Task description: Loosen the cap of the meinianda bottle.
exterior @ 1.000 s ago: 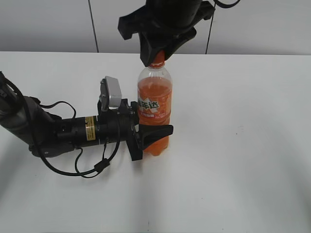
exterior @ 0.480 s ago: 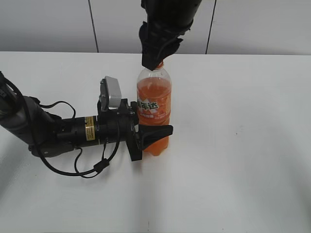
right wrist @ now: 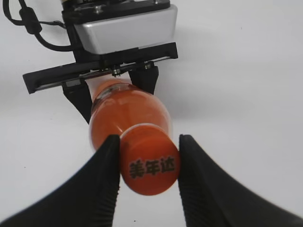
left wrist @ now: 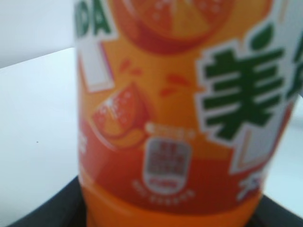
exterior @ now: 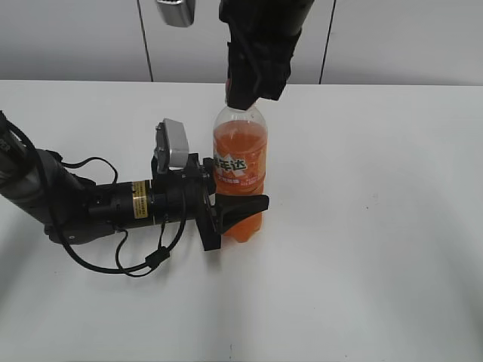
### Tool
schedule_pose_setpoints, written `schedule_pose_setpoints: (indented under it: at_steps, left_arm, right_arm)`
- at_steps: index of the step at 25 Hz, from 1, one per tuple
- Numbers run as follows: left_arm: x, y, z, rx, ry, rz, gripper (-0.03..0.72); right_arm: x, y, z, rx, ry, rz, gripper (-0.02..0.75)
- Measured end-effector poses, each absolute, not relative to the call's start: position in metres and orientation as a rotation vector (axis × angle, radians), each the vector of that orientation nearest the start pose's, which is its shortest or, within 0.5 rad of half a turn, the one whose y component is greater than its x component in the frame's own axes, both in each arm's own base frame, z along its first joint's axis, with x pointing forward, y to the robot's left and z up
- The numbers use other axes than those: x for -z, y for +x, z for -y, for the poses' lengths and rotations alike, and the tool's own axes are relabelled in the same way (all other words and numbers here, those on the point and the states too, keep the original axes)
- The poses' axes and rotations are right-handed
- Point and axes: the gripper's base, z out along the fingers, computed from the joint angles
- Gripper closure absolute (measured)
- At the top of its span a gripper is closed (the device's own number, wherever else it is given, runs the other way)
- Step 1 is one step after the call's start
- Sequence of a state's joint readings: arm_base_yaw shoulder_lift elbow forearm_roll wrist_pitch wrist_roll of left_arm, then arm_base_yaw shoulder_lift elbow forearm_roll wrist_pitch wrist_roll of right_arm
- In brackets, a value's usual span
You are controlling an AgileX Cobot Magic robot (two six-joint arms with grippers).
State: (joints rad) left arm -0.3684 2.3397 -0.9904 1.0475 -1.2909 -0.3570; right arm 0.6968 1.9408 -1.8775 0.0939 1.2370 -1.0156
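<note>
The meinianda bottle [exterior: 240, 162] stands upright on the white table, filled with orange soda. My left gripper [exterior: 235, 213] lies low along the table and is shut on the bottle's lower body, one finger on each side. The bottle's label [left wrist: 180, 109] fills the left wrist view, with dark jaw parts at the bottom corners. From above, my right gripper [right wrist: 149, 158] is shut on the orange cap [right wrist: 150, 165], and both black fingers [right wrist: 105, 177] press its sides. In the exterior view the right gripper [exterior: 246, 96] hides the cap.
The left arm [exterior: 90, 205] with its cables stretches across the table's left half. The left wrist camera housing [right wrist: 124, 27] sits just left of the bottle. The white table [exterior: 377, 226] runs to grey wall panels at the back.
My right gripper has turned about the bottle's top while staying on the cap; its body swung from broadside to narrow. The bottle and the left arm have not moved.
</note>
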Motion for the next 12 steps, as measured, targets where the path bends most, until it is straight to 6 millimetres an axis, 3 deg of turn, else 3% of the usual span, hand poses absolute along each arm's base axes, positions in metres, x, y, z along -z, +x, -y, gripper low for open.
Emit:
schedule_pose_setpoints:
  at_steps: [5,12]
  left_arm:
    - [-0.0561,0.3184,0.2041,1.068,1.076,-1.455,0.293]
    - [-0.0561,0.3182,0.2041,1.069,1.079,-1.455,0.293]
  right_arm:
    - [-0.3157,0.3168,-0.2756,-0.02,-2.182,-1.711,0.46]
    - [-0.3165,0.3165,-0.2755,0.057,-2.418,-1.359,0.458]
